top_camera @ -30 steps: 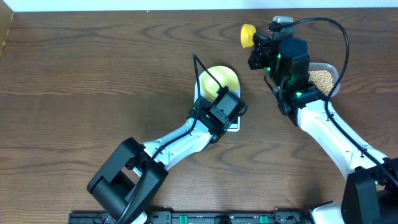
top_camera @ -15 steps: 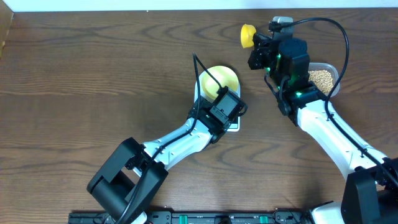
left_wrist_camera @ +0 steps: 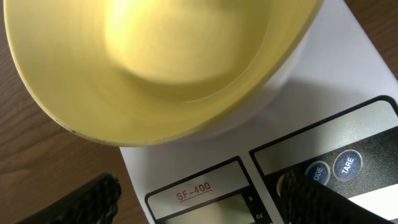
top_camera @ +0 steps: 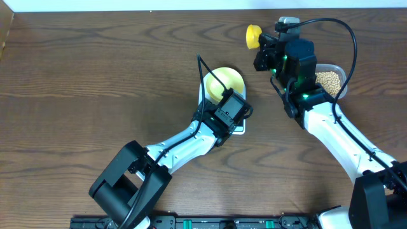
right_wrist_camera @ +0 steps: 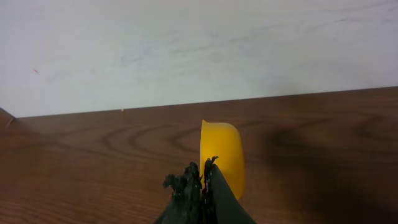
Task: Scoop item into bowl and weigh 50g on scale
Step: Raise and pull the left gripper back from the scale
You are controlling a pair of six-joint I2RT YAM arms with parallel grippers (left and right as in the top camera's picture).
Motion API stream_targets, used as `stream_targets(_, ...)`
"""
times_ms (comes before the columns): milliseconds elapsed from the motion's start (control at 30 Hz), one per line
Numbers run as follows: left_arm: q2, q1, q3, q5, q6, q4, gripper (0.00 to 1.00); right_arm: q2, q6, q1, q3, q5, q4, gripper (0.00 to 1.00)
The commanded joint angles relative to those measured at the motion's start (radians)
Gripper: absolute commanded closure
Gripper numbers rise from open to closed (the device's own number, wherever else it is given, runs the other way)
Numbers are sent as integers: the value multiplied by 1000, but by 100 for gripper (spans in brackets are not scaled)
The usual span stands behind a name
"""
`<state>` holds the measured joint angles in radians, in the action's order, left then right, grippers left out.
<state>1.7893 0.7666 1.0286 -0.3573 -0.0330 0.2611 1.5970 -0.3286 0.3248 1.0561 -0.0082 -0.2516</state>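
The pale yellow bowl (top_camera: 226, 81) stands empty on the white scale (top_camera: 238, 129); in the left wrist view the bowl (left_wrist_camera: 161, 68) fills the top and the scale (left_wrist_camera: 323, 93) shows its display and buttons. My left gripper (left_wrist_camera: 199, 199) is open, its fingers hovering over the scale's display edge. My right gripper (top_camera: 259, 43) is shut on the yellow scoop (top_camera: 253, 35), held above the table at the back; the scoop (right_wrist_camera: 222, 155) is tipped on its side. Beans (top_camera: 329, 80) lie in a clear container (top_camera: 341, 71) under the right arm.
A white wall (right_wrist_camera: 199, 50) runs behind the table's far edge. Brown wood table (top_camera: 95, 83) stretches left of the scale.
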Motion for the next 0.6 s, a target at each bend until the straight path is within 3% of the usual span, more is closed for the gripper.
stream_targets(0, 29, -4, -13, -17, -16, 2, 15, 7, 12, -9, 17, -2, -7, 99)
stream_targets(567, 45, -4, -13, 8, -5, 5, 16, 7, 12, -9, 17, -2, -10, 99)
